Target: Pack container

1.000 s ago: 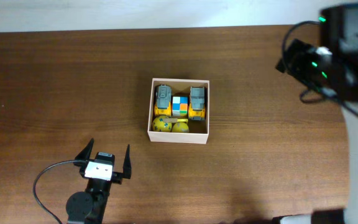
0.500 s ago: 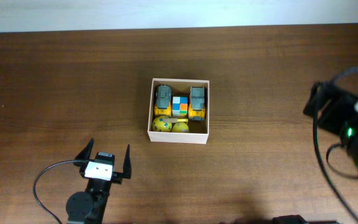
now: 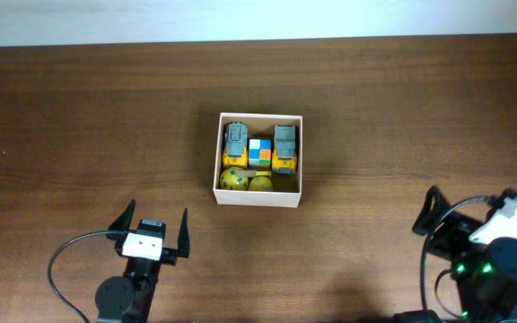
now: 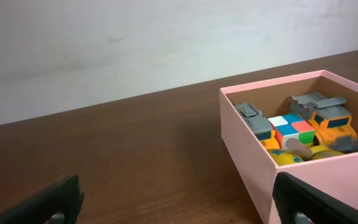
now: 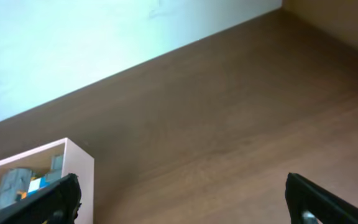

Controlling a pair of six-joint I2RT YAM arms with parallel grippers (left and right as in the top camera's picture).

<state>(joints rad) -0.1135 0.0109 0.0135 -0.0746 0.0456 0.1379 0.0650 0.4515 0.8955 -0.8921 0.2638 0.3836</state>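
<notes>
one shallow, lidless container (image 3: 257, 196) sits just right of the middle of the overhead frame on the dark wooden table (image 3: 79, 108), its outer walls pale and its inside tan. it is already full: two grey-and-yellow toy trucks (image 3: 237, 142) stand along the left and right inner walls with a colour cube (image 3: 259, 152) wedged between them, and two yellow balls (image 3: 232, 179) lie side by side in the lower part, close to the near wall. in the left wrist view the same box fills the right half of the frame, with the toys showing just above its rim. in the right wrist view only a corner of it shows, at the lower left. the left gripper (image 3: 158, 218) rests at the lower left of the overhead frame, well apart from the box, its fingers spread wide with nothing between them. the right gripper (image 5: 182, 202) is at the lower right of the overhead frame, also well away, and its own camera shows the two fingertips far apart at the bottom corners and holding nothing. no loose toy shows on the wood in any view, so the packing step looks finished, or very nearly so, and only the left arm appears to be at rest, while the right is still moving. judging from this, the next move calls for little beyond keeping both arms away from the box so it is not nudged. if another item were to appear, room inside looks tight, and it would need placing from above into the gap beside the balls.
</notes>
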